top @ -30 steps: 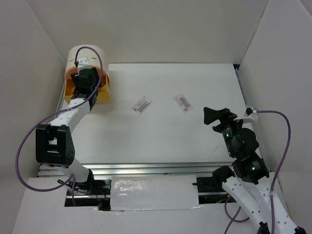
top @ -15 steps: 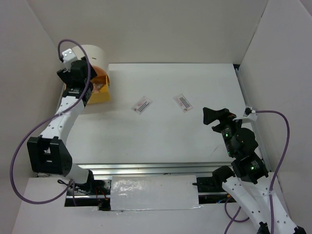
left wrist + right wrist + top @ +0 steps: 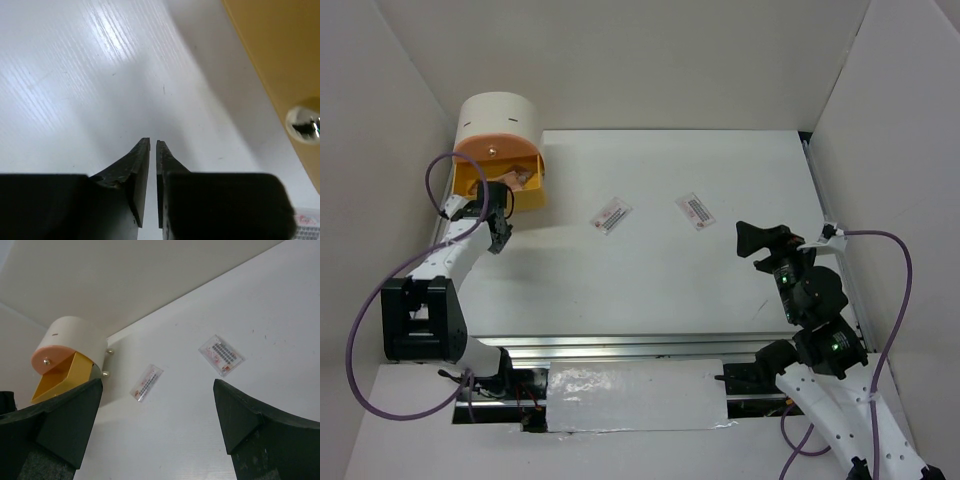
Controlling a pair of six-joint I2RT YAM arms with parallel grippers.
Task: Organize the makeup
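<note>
The sachet, at 10 o'clock from the wide-open right gripper, is probably light, limp and slippery, so pinch one edge; left gripper closed, empty.

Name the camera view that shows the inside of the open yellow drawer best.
Top external: it looks down into the yellow drawer, pulled out of the cream box, with small items inside. Right wrist shows the drawer from the side, far off, contents hidden. Left wrist shows only a yellow wall and a shiny knob.
</note>
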